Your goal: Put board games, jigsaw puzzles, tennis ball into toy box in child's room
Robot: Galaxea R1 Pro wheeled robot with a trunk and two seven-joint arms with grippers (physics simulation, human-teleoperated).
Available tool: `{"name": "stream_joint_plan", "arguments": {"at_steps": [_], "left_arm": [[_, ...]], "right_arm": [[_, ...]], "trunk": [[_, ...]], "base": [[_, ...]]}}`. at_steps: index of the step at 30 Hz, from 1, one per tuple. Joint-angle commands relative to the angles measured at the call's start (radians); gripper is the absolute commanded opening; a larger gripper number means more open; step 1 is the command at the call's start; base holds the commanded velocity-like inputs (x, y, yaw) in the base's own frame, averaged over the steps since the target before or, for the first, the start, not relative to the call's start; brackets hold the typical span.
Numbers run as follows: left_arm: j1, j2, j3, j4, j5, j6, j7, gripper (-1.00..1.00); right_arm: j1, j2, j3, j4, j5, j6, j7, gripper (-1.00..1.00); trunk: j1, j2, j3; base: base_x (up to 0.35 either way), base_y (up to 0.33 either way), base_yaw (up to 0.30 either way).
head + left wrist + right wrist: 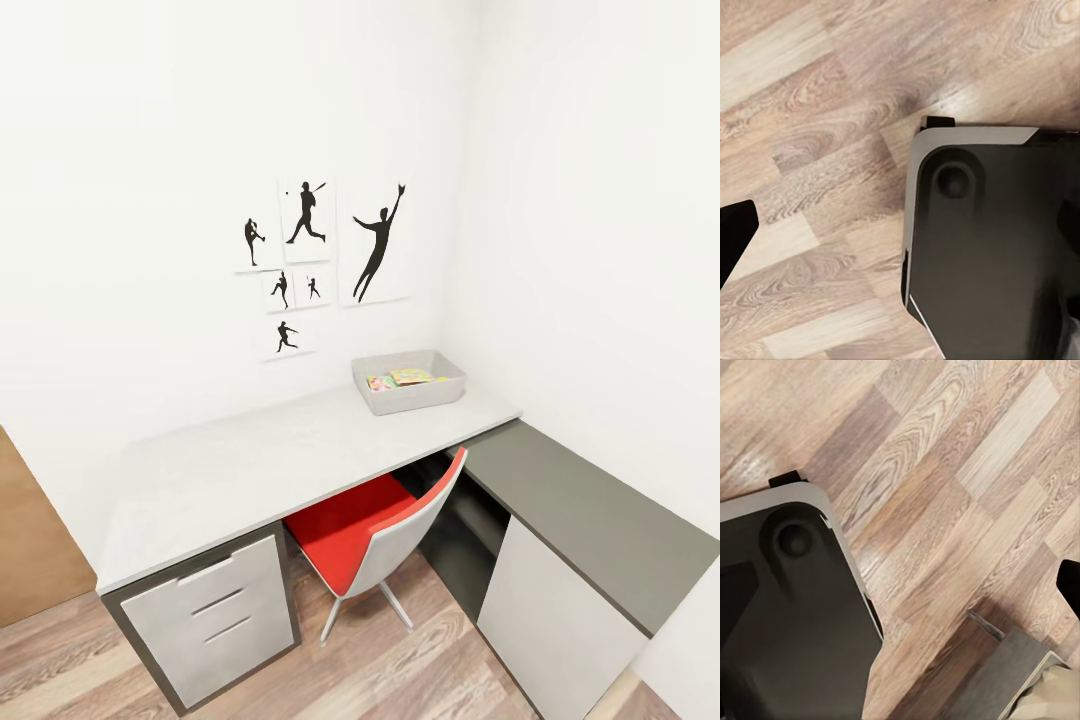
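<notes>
The toy box (415, 402), a shallow light-grey bin, stands at the far right end of the table (270, 455), close to the wall corner. Inside it lie bright flat toys (405, 378): yellow-green print and a pink-orange patch show, too small to tell apart. In the left wrist view one black fingertip (735, 240) sits at the frame's edge above the wood floor; in the right wrist view a black fingertip (1071, 585) does the same. Nothing lies between the fingers in either view. A dark-grey frame corner with beige above it, apparently the bed (1020, 679), shows near the right arm.
A red-and-white swivel chair (375, 530) is pushed under the desk beside white drawers (215, 610). The lower dark-grey section (590, 510) with a white cabinet door runs along the right wall. Baseball silhouettes (310, 260) hang above. My dark base (997, 247) stands on plank floor.
</notes>
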Motion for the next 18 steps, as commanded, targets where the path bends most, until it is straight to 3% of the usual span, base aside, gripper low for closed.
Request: {"name": "stream_joint_plan", "arguments": {"at_steps": [1, 18], "left_arm": [[0.0, 0.001, -0.008, -0.004, 0.005, -0.002, 0.008, 1.0], [0.0, 0.0, -0.005, -0.004, 0.005, -0.003, 0.008, 1.0]], "right_arm": [[-0.001, 0.0, 0.007, 0.0, -0.011, -0.005, -0.002, 1.0], [-0.001, 0.0, 0.008, 0.0, -0.01, -0.005, -0.003, 1.0]], "trunk": [[0.001, -0.002, -0.002], [0.001, -0.002, -0.002]], "base": [[0.0, 0.0, 0.0], [0.0, 0.0, 0.0]]}}
